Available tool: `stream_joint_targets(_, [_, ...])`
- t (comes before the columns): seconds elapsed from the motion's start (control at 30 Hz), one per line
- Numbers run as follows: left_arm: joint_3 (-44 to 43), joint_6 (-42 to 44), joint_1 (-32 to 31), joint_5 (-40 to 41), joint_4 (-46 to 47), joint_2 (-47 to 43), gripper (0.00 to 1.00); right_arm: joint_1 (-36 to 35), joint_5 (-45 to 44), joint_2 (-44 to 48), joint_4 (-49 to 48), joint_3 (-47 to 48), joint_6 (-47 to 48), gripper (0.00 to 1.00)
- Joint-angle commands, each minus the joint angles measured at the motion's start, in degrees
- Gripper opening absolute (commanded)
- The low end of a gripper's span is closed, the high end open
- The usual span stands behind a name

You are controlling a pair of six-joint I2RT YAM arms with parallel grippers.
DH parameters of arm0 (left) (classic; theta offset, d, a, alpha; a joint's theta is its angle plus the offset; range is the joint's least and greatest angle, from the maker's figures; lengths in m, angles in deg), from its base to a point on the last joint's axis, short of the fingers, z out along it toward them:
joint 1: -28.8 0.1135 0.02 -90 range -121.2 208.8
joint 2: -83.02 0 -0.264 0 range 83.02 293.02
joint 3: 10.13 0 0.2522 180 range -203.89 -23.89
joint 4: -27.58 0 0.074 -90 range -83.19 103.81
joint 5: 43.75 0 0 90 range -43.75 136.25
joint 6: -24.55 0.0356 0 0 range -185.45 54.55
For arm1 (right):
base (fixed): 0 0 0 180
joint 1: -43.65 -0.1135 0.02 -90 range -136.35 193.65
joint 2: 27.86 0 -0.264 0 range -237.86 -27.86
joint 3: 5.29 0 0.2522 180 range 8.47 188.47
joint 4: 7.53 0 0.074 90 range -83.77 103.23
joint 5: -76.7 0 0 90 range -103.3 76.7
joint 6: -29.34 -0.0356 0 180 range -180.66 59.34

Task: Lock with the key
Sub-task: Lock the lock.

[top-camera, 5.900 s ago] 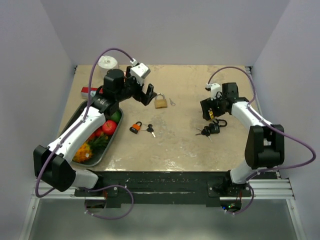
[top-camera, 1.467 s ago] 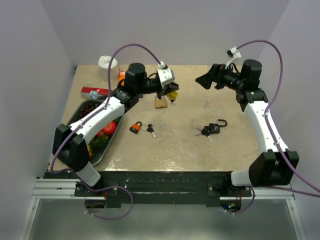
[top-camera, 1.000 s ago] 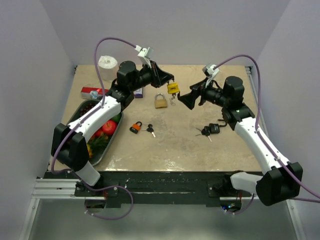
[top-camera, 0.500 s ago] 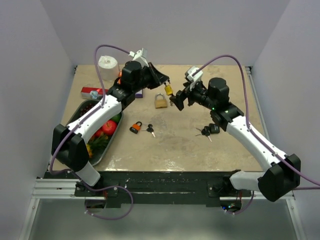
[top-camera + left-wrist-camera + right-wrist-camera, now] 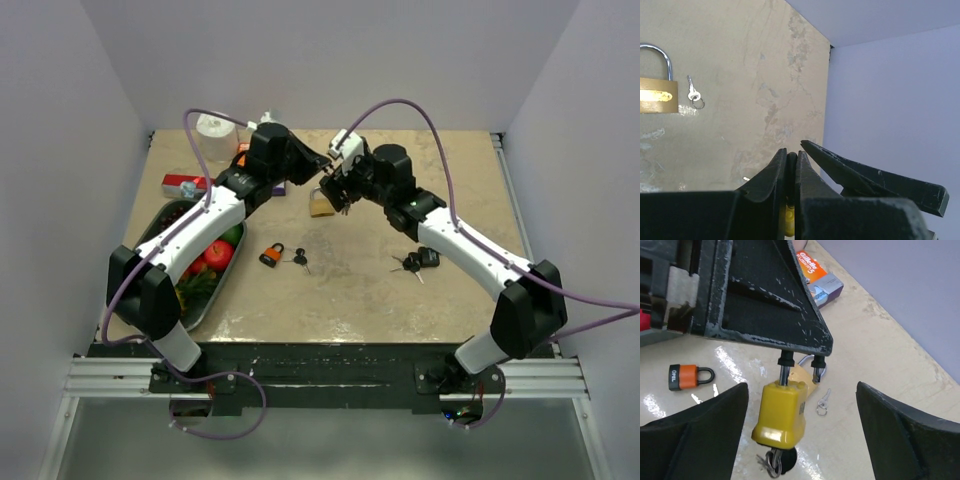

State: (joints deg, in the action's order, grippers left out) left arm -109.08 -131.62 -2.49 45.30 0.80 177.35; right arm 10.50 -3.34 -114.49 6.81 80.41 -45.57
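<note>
A yellow padlock [image 5: 782, 415] hangs in the air by its shackle, with my left gripper [image 5: 791, 156] shut on that shackle. The shackle stands raised out of the body. A black-headed key [image 5: 785, 463] with a ring sticks out of the padlock's underside. My right gripper [image 5: 800, 435] is open, its two fingers flanking the padlock on either side without touching it. In the top view both grippers [image 5: 320, 168] [image 5: 336, 190] meet above the back middle of the table, and the yellow padlock is mostly hidden between them.
Below the grippers lie a brass padlock [image 5: 320, 205] and a small silver key [image 5: 823, 402]. An orange padlock [image 5: 271, 254] with keys [image 5: 300, 260] and a black padlock [image 5: 425, 258] lie nearer. A fruit tray [image 5: 160, 228], tape roll [image 5: 213, 127] and boxes [image 5: 180, 184] are left.
My right arm has swung left to the left gripper, and its open fingers now flank the hanging yellow padlock. The left gripper keeps its hold on the shackle.
</note>
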Motion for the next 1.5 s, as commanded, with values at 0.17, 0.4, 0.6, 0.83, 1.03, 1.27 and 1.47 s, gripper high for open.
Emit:
stream_joint_targets(0.17, [-2.4, -4.8, 0.1, 0.3, 1.9, -1.9, 0.00, -3.6, -8.4, -1.2, 2.5, 3.7, 7.8, 0.77])
stream_joint_targets(0.4, [-1.7, -5.5, 0.1, -1.6, 2.0, -1.1, 0.00, -3.9, -9.7, 2.0, 3.4, 0.7, 9.0, 0.53])
stream_joint_targets(0.6, [-1.6, -5.7, 0.1, -3.0, 2.9, -0.8, 0.00, -3.9, -7.3, 2.5, 5.5, 0.5, 10.0, 0.00])
stream_joint_targets(0.83, [1.4, 0.8, 2.6, -8.4, 7.0, -3.1, 0.58, -1.8, -0.9, 4.4, 10.7, 2.8, 4.7, 0.00])
stream_joint_targets(1.03, [9.9, 22.6, 11.7, -33.3, 23.0, -7.7, 0.99, 7.4, 22.5, 9.0, 15.0, 2.1, -1.9, 0.00])
stream_joint_targets(1.27, [11.4, 64.3, 17.4, -63.5, 10.1, -10.1, 0.99, 9.5, 40.3, 12.4, 24.8, 1.6, 6.3, 0.00])
stream_joint_targets(1.47, [3.3, 115.6, 10.2, -60.7, -28.4, -11.6, 0.89, 8.3, 43.2, 11.0, 32.9, 4.6, 13.3, 0.00])
